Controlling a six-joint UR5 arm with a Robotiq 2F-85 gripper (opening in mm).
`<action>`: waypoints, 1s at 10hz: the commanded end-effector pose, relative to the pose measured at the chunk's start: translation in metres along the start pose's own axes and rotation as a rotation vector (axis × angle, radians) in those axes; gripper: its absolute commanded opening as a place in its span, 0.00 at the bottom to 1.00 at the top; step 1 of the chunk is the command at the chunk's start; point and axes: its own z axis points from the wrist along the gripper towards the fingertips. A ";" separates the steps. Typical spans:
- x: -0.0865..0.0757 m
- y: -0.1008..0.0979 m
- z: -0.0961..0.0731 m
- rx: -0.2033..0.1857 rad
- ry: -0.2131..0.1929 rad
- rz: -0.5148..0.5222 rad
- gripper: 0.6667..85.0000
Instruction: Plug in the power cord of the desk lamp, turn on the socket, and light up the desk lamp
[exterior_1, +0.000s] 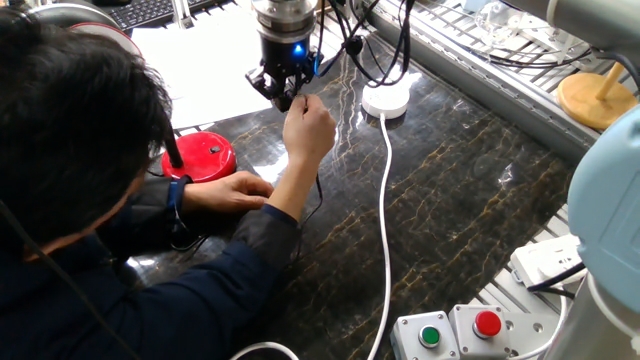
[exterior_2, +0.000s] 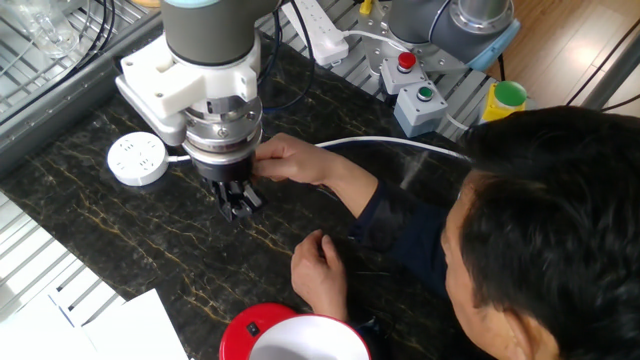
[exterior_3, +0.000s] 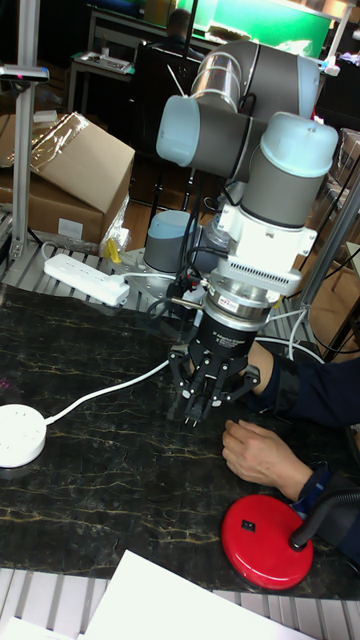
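My gripper (exterior_3: 201, 402) hangs a little above the dark marble table, fingers drawn together on a small black plug with its two prongs pointing down. The same gripper (exterior_1: 284, 97) (exterior_2: 238, 205) has a person's hand (exterior_1: 309, 128) touching it from the side. The thin black power cord (exterior_1: 318, 188) drops from that hand toward the desk lamp's red base (exterior_1: 206, 156) (exterior_3: 264, 541). The lamp's red shade (exterior_2: 296, 338) shows at the bottom edge. The round white socket (exterior_3: 19, 434) (exterior_2: 138, 158) (exterior_1: 386, 100) lies apart from the gripper, its face bare.
The person leans over the near side, their other hand (exterior_3: 259, 455) resting beside the lamp base. The socket's thick white cable (exterior_1: 386, 200) runs across the table. A button box (exterior_1: 455, 332), a white power strip (exterior_3: 86, 279) and paper sheets (exterior_2: 110, 325) lie at the edges.
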 end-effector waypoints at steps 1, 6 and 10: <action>-0.003 -0.010 -0.029 -0.039 0.036 -0.134 0.00; -0.025 -0.099 -0.044 0.072 -0.001 -0.544 0.00; -0.039 -0.162 -0.065 0.154 0.027 -0.819 0.00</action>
